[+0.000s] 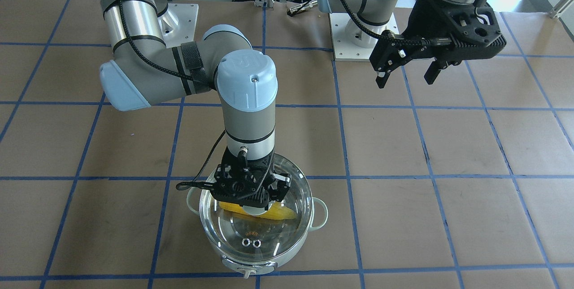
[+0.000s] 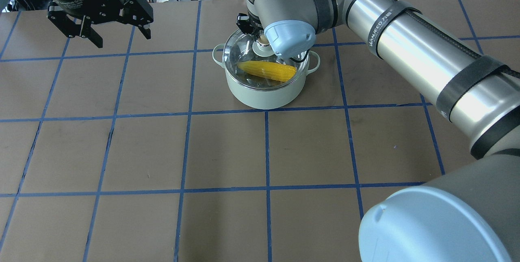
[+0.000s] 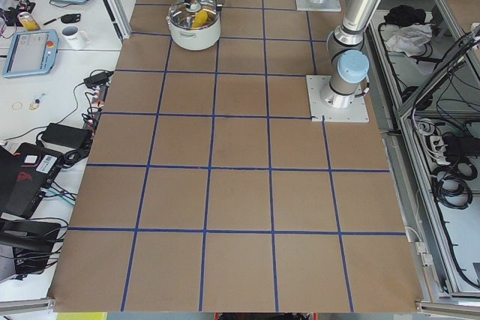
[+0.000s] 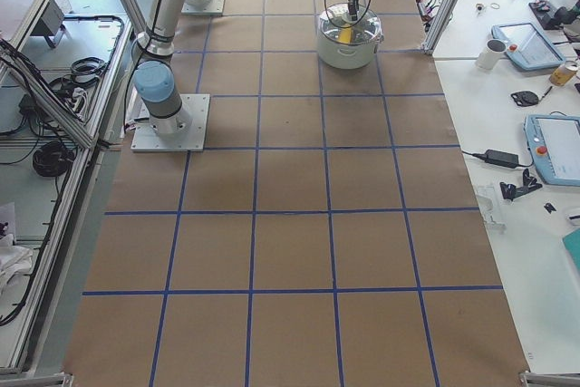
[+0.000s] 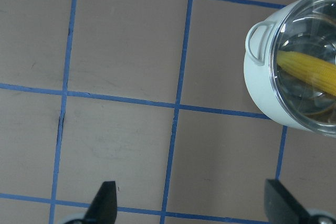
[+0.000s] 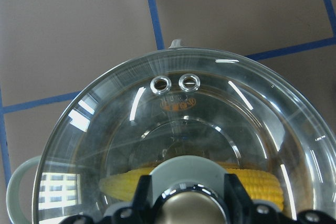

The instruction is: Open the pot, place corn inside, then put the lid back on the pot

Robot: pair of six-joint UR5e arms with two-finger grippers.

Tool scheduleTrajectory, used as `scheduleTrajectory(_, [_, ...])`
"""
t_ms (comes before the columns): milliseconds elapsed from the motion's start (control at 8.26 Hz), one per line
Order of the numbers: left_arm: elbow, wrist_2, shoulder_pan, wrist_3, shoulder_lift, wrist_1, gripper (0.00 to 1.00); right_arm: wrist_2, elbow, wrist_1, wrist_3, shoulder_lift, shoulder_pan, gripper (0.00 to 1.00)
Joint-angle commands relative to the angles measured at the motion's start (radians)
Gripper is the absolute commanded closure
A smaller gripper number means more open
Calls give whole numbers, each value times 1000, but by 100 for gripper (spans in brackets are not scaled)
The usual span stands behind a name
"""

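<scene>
Bright daylight, glare on lid (image 6: pixel 184 129)

From the front, the right gripper (image 1: pixel 254 204) hides most of the lid (image 1: pixel 255 235) knob and half the corn (image 1: pixel 282 214).

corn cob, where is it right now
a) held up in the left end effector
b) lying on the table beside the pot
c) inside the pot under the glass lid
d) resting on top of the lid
c: the corn shows through the clear lid inside the pot, and the left end effector hangs open and empty off to the side.
</scene>
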Motion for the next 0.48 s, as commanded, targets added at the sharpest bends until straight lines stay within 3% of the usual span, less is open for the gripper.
scheduleTrajectory(0, [0,0,0,0,0,0,0,-1,0,-4,-3,1,0,74])
scheduleTrajectory(363, [0,0,0,0,0,0,0,-1,0,-9,-8,2,0,74])
